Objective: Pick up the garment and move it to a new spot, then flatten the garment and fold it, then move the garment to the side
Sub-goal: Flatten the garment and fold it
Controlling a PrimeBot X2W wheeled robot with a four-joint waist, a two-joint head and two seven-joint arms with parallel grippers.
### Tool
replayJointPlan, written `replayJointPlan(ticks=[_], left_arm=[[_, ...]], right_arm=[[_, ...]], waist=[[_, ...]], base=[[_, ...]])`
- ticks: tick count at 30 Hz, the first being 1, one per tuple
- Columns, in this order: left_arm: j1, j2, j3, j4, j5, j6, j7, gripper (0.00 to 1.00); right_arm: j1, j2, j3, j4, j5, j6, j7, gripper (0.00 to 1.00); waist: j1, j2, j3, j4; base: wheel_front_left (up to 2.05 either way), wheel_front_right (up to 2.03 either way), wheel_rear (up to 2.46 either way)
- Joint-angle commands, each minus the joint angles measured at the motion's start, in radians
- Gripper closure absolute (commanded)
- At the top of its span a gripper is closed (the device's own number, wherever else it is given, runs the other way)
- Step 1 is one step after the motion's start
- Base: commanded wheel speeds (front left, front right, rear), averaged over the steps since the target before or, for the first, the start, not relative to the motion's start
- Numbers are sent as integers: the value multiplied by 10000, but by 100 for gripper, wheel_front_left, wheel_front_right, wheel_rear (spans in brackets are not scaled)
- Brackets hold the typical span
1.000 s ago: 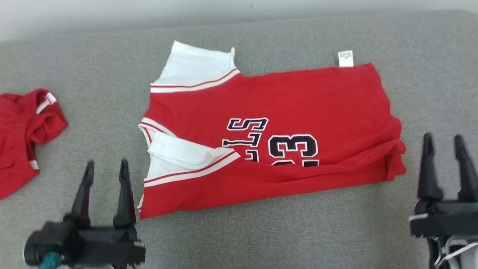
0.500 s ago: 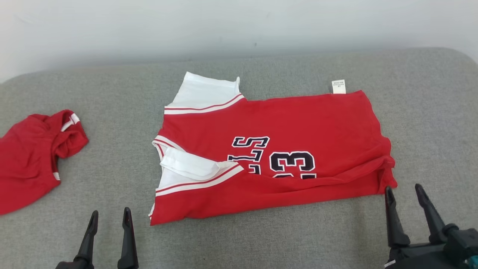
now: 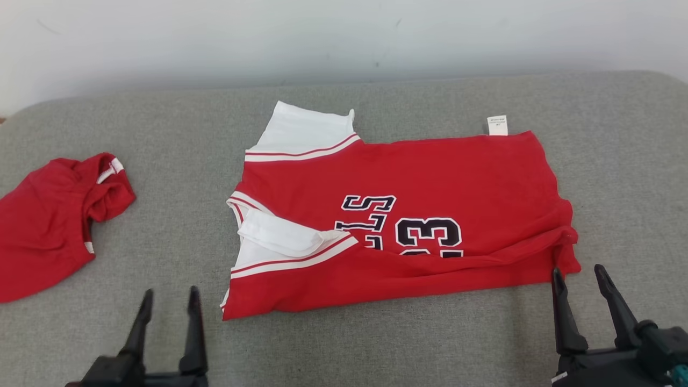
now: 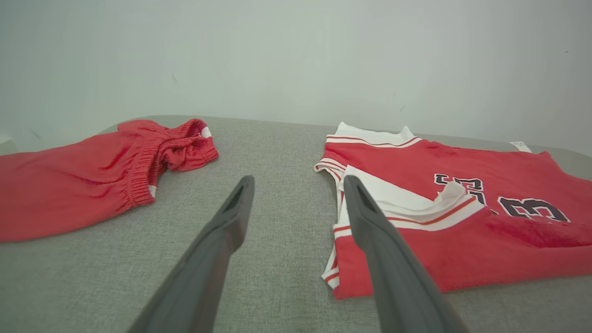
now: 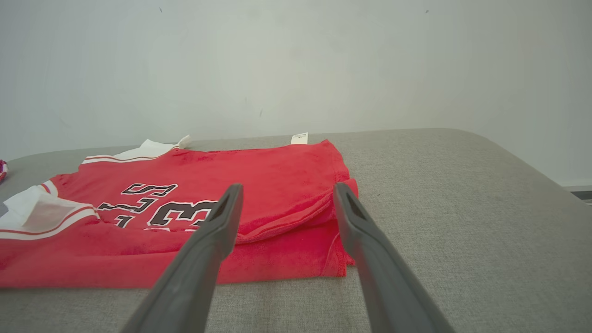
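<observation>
Folded red jersey (image 3: 430,177), white-sleeved, flat on grey fabric surface (image 3: 177,161); crumpled red shorts (image 3: 43,231) apart, left. Left gripper (image 3: 170,293), right gripper (image 3: 578,270): fingers spread, both empty.

The red cloth jersey with white striped trim (image 3: 430,172) lies ahead and to the left of the right gripper (image 3: 578,270). On it, black white-edged block letters (image 3: 368,203) end in "LS". Nearer the gripper, a large black number (image 3: 430,232) reads like "23", with a fold hiding its lower part. The print on the small white tag (image 3: 497,125) at the far edge is too small to read.
</observation>
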Motion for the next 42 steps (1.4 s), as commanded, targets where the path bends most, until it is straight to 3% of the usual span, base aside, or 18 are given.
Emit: replayJointPlan(ticks=[1,8,12,21,27,28,29,30,31,32,33,34,35,42], left_arm=[[-192,18,-108,126,72,-79,125,0],[-958,-98,-745,1187,-450,-814,1285,0],[-1549,-278,-834,2286,-1118,-1311,2026,0],[-2182,-530,-719,3234,-1707,-1587,2317,0],[-2351,-827,-704,3701,-2510,-2062,2951,0],[-2360,-835,-727,3734,-2616,-2131,3065,44],[-2355,-925,-724,3754,-2833,-2207,3179,67],[-2359,-994,-710,3746,-2986,-2277,3262,100],[-2383,-989,-756,3780,-3039,-2334,3397,100],[-2385,-1010,-771,3770,-3116,-2386,3433,100],[-2385,-1032,-728,3742,-3219,-2420,3417,100],[-2393,-994,-705,3740,-3288,-2459,3469,100],[-2404,-995,-685,3725,-3373,-2502,3464,100],[-2315,-1107,-146,3246,-4357,-2844,3172,100]], right_arm=[[-149,-59,-5,28,103,2,49,0],[-699,-385,44,991,423,1,466,0],[-1410,-683,317,2474,815,1,538,0],[-2439,-947,415,4255,1119,1,556,0],[-2972,-912,494,5168,1338,-5,582,0],[-3045,-894,521,5294,1379,-5,644,0],[-3132,-872,553,5377,1437,-5,649,0],[-3192,-861,582,5466,1498,-5,660,0],[-3257,-842,603,5538,1616,-5,661,0],[-3303,-842,638,5590,1743,-4,633,13],[-3331,-870,674,5626,1831,-4,611,62],[-3362,-883,704,5647,1959,-4,567,91],[-3374,-912,746,5650,2041,-4,544,100],[-2940,-1101,914,4998,2754,-4,332,100]], waist=[[2,1,131,74],[2,1,538,113],[2,1,877,118],[2,1,1234,194],[2,1,1358,159],[2,1,1371,155],[2,1,1378,158],[2,1,1383,161],[2,1,1388,161],[2,1,1388,166],[2,1,1386,172],[2,1,1384,173],[2,1,1380,173],[2,1,1274,150]], base=[[0,0,0],[0,0,0],[0,0,0],[0,0,0],[0,0,0],[0,0,0],[0,0,0],[0,0,0],[0,0,0],[0,0,0],[0,0,0],[0,0,0],[0,0,0],[0,0,0]])
